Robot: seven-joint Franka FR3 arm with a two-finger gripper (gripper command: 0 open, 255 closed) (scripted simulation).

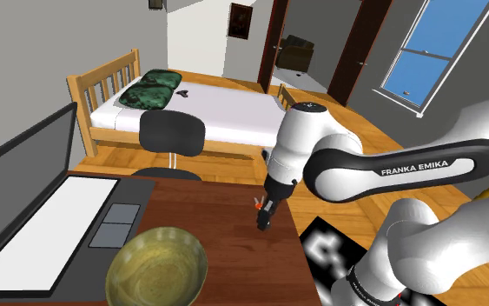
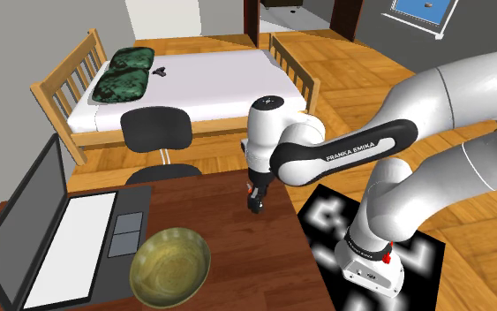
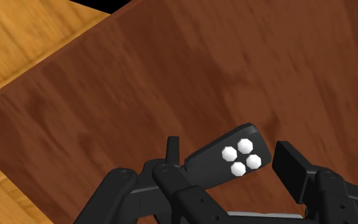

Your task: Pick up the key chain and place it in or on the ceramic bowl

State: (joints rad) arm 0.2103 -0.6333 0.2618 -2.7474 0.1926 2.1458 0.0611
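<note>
Dark wooden table: the claw sits low, fingers apart, with the black four-button key fob between them. Shoulder view puts the olive bowl at its eight o'clock.

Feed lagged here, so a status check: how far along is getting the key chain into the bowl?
Done: the gripper is down at the brown table, straddling the black key chain. In hand: the grasp; its fingers stand apart, with a gap on one side, so nothing looks held yet. Left: close, lift, carry to the empty greenish bowl and release.
</note>
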